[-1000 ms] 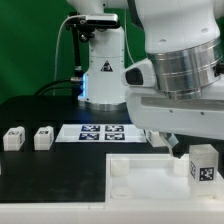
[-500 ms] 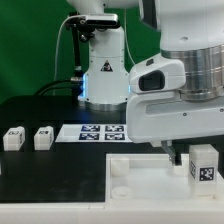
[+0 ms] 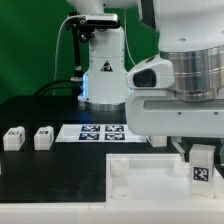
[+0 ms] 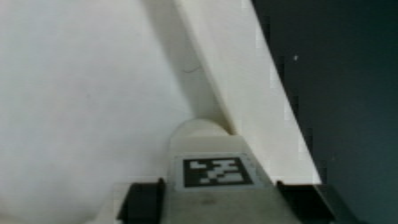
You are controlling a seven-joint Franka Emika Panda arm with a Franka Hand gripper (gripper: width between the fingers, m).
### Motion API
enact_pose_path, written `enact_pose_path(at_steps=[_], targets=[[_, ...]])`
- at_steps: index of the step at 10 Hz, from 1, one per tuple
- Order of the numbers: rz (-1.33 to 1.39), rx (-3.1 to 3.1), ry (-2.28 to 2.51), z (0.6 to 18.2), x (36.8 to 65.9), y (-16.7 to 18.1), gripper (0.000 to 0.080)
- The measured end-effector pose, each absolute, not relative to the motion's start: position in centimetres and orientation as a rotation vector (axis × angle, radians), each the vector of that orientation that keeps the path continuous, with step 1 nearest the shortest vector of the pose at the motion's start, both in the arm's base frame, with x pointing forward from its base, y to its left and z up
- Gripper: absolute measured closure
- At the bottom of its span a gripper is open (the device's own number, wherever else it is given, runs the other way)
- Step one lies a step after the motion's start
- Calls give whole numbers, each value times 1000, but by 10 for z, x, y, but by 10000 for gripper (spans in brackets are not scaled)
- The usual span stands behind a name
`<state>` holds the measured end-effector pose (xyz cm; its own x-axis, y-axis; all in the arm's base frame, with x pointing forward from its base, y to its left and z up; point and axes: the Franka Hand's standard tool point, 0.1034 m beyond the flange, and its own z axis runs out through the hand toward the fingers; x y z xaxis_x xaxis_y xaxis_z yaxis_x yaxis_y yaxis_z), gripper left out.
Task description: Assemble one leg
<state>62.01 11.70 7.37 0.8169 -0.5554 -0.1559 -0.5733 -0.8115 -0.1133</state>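
Observation:
A leg [image 3: 202, 166], a small white block with a black-and-white tag, sits between the fingers of my gripper [image 3: 199, 153] at the exterior view's right. It stands in the right corner of the large white square rimmed piece [image 3: 140, 172]. In the wrist view the leg [image 4: 214, 160] shows its tag, with dark finger pads [image 4: 143, 204] pressed against both of its sides; the gripper [image 4: 221, 206] is shut on it. The white piece's rim [image 4: 217, 80] runs beside the leg. Two more legs [image 3: 13, 138] [image 3: 43, 137] stand at the left.
The marker board [image 3: 100, 132] lies flat behind the white piece. The robot's base [image 3: 100, 60] stands at the back with cables beside it. The black table [image 3: 50, 175] lies between the spare legs and the white piece.
The arm's wrist has turned and shifted slightly, and the held leg has stayed in the white piece's corner. The two legs at the left have not moved.

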Motion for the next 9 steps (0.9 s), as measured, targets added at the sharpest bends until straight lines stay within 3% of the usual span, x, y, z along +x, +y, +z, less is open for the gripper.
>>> enact_pose_path(at_steps=[3,6,7,8,9], targets=[[289,-2432,1624,77,625,116,502],[346,-2191,1943,79,627,118,504],[347,-2192,1942,78,627,119,411],[345,-2205,1925,78,627,118,411],[338,-2247,1870,78,627,118,240]])
